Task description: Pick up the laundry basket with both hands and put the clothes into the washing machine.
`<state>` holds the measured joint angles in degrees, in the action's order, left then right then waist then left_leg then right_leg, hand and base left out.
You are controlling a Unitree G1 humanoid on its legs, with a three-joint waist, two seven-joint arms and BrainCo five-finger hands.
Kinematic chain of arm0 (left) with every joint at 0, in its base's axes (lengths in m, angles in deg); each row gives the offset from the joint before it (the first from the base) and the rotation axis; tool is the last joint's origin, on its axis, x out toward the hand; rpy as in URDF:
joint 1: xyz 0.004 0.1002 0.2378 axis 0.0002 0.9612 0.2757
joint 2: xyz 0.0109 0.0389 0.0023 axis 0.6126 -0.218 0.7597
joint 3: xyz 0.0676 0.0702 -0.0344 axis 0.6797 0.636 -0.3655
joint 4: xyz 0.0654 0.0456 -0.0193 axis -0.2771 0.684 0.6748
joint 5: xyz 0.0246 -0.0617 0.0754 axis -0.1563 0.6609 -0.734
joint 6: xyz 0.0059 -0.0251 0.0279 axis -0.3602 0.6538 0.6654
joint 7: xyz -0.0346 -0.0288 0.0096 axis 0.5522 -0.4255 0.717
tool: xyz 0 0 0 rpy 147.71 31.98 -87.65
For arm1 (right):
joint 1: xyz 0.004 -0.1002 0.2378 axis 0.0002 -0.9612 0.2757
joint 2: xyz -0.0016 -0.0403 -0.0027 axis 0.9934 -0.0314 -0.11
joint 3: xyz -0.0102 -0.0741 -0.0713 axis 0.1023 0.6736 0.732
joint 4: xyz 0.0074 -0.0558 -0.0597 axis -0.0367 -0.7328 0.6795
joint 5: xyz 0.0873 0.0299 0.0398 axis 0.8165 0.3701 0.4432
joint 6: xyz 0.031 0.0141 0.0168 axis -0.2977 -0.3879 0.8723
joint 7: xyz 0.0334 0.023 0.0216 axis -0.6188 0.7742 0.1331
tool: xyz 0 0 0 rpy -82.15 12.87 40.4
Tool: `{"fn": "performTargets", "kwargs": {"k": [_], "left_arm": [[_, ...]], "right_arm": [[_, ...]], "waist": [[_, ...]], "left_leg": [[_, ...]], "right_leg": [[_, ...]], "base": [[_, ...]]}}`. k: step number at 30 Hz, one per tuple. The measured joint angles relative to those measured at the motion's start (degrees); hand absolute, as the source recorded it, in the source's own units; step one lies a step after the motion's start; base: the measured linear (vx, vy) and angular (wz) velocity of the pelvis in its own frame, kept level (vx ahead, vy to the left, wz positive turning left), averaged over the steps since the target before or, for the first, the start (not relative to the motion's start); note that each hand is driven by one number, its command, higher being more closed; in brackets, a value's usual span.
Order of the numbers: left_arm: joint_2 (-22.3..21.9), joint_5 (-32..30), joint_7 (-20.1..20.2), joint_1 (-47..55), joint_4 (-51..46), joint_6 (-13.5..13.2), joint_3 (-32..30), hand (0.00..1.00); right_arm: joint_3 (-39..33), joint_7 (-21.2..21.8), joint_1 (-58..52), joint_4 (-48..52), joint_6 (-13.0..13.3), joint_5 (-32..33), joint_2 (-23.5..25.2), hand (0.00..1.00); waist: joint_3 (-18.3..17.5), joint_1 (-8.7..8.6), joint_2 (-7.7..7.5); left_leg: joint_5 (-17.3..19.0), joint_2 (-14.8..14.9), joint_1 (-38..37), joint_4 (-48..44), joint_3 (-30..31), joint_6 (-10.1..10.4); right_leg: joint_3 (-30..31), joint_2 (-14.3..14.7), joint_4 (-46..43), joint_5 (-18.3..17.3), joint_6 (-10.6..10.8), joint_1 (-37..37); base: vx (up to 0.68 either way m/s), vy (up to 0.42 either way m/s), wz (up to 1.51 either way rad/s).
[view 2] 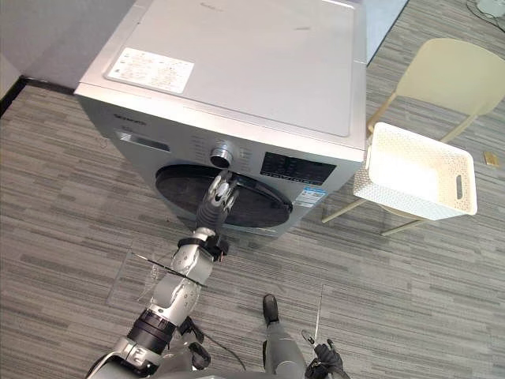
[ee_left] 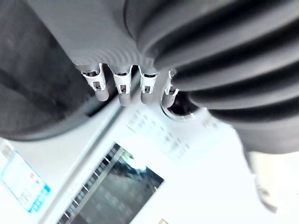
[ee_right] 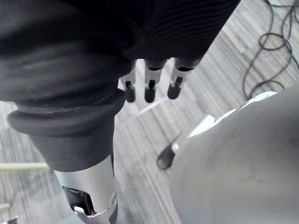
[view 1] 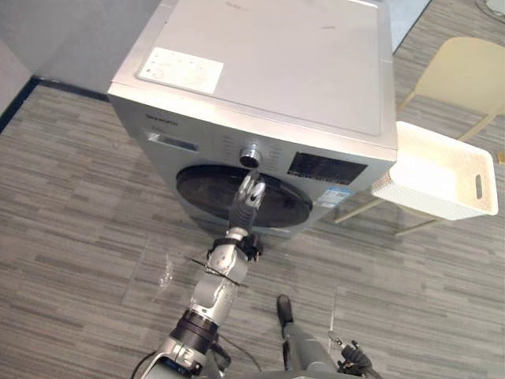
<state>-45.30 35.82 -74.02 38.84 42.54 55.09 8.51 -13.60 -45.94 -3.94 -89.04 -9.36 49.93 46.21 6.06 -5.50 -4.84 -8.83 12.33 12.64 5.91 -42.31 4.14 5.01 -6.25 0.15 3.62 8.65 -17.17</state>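
- Locate the washing machine (view 1: 276, 71) on the grey plank floor (view 1: 71, 205). Its round dark door (view 1: 209, 189) is closed.
- Find the left hand (view 1: 249, 197) raised in front of the door's upper edge, directly below the control dial (view 1: 250, 155). Its fingers (ee_left: 122, 88) are straight and hold nothing. You cannot tell from these views whether the fingertips touch the door.
- Find the right hand (ee_right: 149, 91) low at the robot's side, above the floor. Its fingers are relaxed, point downward and hold nothing.
- Locate the white perforated laundry basket (view 1: 410, 193) on the cream chair (view 1: 465, 71). The chair stands beside the machine's right side.
- Note that the basket's near corner lies just beside the machine's right front corner. The basket is well apart from both hands.
- Note that you cannot tell what the basket contains.
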Motion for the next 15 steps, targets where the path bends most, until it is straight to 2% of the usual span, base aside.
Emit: {"fn": "performTargets", "kwargs": {"k": [6, 9, 15], "left_arm": [[0.1, 0.0, 1.2, 1.1, -5.2, 0.0, -0.1, 0.00], [-0.1, 0.0, 0.9, 1.1, -7.5, -1.7, -2.9, 0.00], [-0.3, -0.7, 0.6, 4.6, -7.5, -1.7, -6.3, 0.00]], "right_arm": [[0.1, 1.8, -0.1, -1.1, 0.0, -0.1, -0.9, 0.00], [0.4, 2.2, -0.1, -1.3, 0.0, -0.2, -1.1, 0.00], [0.9, 2.2, -0.1, -2.6, 0.0, -0.2, -1.7, 0.00]], "waist": [[-0.2, -0.02, 0.27], [-0.5, 0.02, 0.41], [-2.0, 0.01, 0.61]], "left_leg": [[-0.2, -0.1, -0.5, 0.0, 1.6, 0.1], [-0.2, -0.2, -0.5, 0.0, 2.1, 0.1], [-0.1, -0.1, -0.4, 0.0, 2.5, 0.1]], "right_leg": [[-0.7, -0.1, 0.1, -0.1, 0.1, 1.5], [-1.2, -0.1, 0.1, -0.1, 0.1, 1.8], [-1.5, 0.0, 0.1, -0.1, 0.0, 1.8]], "base": [[0.02, -0.005, 0.10], [0.01, -0.003, 0.06], [0.00, -0.001, 0.01]]}}
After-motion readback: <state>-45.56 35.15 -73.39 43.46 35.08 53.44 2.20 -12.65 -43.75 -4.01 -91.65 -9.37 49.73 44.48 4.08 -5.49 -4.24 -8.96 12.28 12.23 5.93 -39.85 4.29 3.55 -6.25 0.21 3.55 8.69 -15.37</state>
